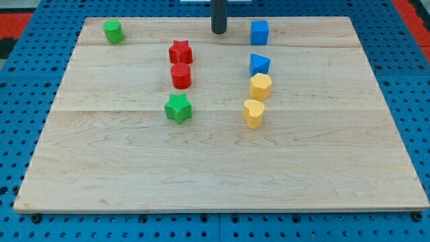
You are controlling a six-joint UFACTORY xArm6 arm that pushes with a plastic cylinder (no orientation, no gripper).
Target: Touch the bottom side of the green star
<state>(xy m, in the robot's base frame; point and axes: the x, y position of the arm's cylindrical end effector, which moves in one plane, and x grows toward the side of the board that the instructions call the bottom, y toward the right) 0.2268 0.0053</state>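
Note:
The green star (178, 108) lies on the wooden board (134, 168) a little left of the middle. My tip (219, 31) is at the view's top centre, far above and to the right of the green star, touching no block. It stands between the red star (180, 52) and the blue cube (259, 32).
A red cylinder (181, 76) sits just above the green star, under the red star. A green cylinder (113, 31) is at the top left. A second blue block (259, 64), a yellow hexagon block (261, 87) and a yellow heart (253, 113) form a column on the right.

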